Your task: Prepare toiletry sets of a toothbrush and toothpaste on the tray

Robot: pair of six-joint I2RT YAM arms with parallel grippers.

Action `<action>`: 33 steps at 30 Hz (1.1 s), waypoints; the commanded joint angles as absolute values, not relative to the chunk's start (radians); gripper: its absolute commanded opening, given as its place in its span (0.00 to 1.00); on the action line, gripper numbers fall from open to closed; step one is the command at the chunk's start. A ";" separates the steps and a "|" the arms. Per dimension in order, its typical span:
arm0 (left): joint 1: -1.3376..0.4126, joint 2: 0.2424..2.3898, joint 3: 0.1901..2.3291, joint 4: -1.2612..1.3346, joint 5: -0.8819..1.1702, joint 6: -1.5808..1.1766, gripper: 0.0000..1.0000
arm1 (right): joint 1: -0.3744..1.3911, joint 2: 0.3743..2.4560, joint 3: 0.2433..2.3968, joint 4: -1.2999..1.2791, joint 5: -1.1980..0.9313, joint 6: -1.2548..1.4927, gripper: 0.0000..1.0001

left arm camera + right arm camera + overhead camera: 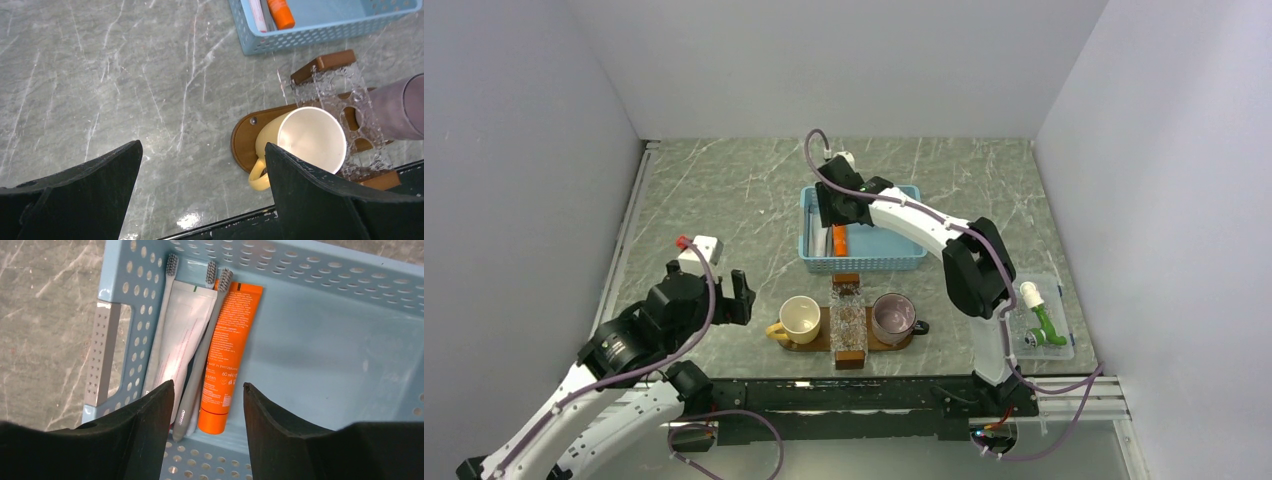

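The light-blue mesh basket (320,340) holds several pale grey-blue toothbrushes, one (200,365) lying between a white toothpaste tube (177,335) and an orange toothpaste tube (227,355). My right gripper (209,390) is open and empty, hovering over the near ends of that toothbrush and the orange tube; in the top view it (834,218) is over the basket's left part. The dark-brown tray (809,345) lies in front of the basket. My left gripper (202,145) is open and empty above bare table left of the tray (245,137).
On the tray stand a cream mug (801,318), a clear holder (847,320) and a purple cup (892,317). A small clear box (1044,320) with a green item sits at the right. A white block (699,250) is part of my left arm. Walls enclose the table.
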State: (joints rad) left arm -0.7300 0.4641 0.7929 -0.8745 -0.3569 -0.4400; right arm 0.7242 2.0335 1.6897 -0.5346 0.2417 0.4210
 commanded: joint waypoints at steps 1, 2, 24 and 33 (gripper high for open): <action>-0.767 0.515 0.812 -0.869 -0.389 -0.450 0.99 | 0.703 2.033 1.688 -0.462 0.210 0.475 0.54; -0.768 0.522 0.811 -0.864 -0.385 -0.445 0.99 | 0.702 2.041 1.684 -0.453 0.207 0.481 0.54; -0.770 0.498 0.814 -0.868 -0.400 -0.454 0.99 | 0.703 2.147 1.635 -0.328 0.043 0.678 0.49; -0.770 0.495 0.812 -0.864 -0.401 -0.452 0.99 | 0.703 2.183 1.610 -0.278 0.012 0.717 0.48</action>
